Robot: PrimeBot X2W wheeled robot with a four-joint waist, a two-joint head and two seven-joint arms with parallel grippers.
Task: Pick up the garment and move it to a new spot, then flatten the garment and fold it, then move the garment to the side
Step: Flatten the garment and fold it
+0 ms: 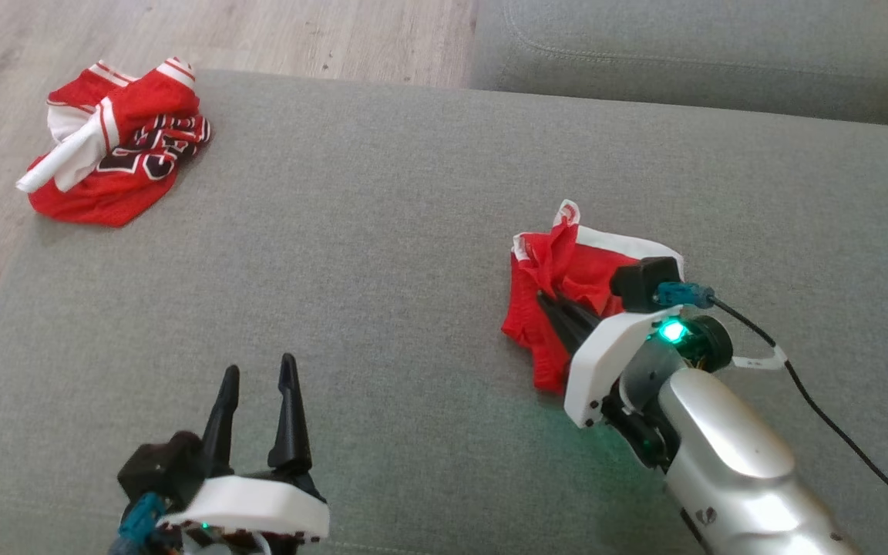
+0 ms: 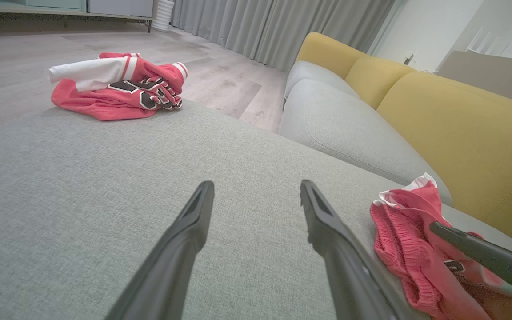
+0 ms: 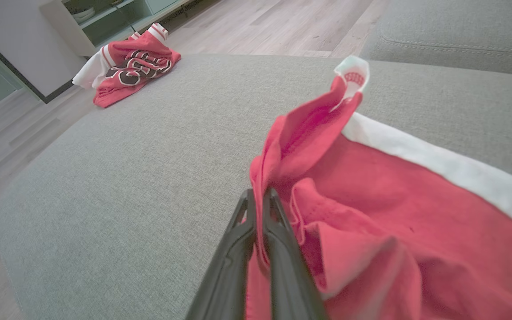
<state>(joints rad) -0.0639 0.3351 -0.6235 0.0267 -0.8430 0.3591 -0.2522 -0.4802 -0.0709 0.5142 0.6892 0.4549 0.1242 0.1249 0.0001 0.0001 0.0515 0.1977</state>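
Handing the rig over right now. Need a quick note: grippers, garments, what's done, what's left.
Right gripper: shut on a fold of the red garment, which lies crumpled on the grey cushion.
Left gripper: open, empty, over bare cushion.
A red jersey sits bunched at the cushion's far left corner, with neither gripper near it.
Done: the grasp is made.
Left: lift and move the garment to a new spot, flatten it, fold it, move it aside.

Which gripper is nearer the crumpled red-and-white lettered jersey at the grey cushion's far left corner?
Left. The left gripper sits open, well short of the jersey; the right gripper is farther off to the right, shut on the red white-trimmed garment.
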